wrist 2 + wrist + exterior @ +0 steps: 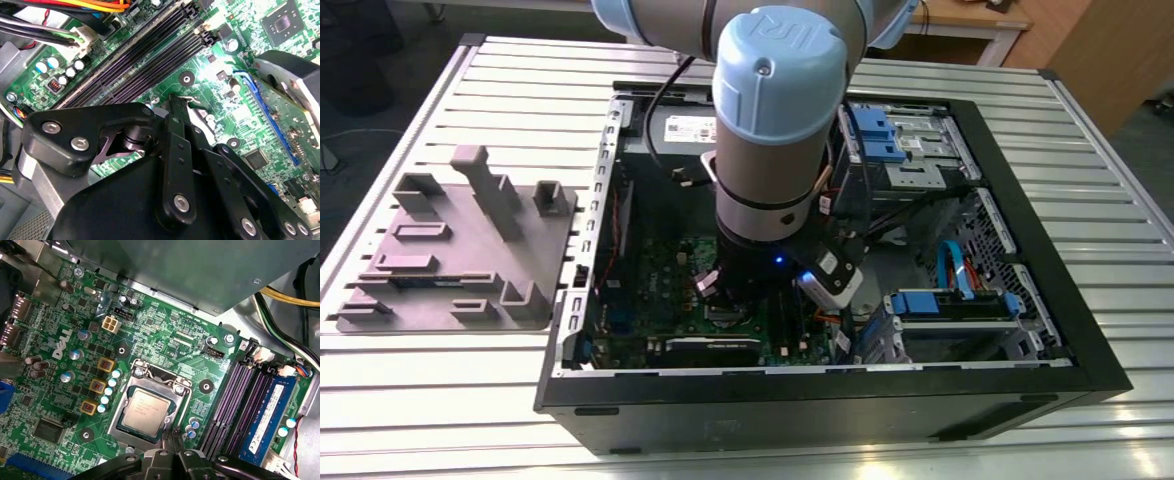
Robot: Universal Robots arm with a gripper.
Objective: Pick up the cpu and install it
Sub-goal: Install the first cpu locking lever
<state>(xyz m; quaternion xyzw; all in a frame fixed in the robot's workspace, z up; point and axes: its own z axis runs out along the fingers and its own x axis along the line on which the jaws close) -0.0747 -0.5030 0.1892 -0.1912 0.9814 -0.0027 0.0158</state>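
The cpu [145, 409], a small square chip with a pale metal top, lies flat in the socket [121, 412] on the green motherboard [165, 335], inside the socket's metal frame. In the first wrist view my gripper [172, 438] hangs just beside the socket's edge, a little apart from the chip. In the second wrist view the gripper [176, 104] has its black fingers pressed together with nothing between them, low over the board next to a thin metal lever [189, 100]. In the exterior view the arm [774, 150] reaches down into the open computer case [1067, 330].
Dark memory slots [235, 405] with one blue-labelled module [267, 415] run beside the socket. Cable bundles [285, 330] and a grey metal box [200, 270] crowd one side. A grey fixture tray [454, 250] lies on the slatted table at the exterior view's left.
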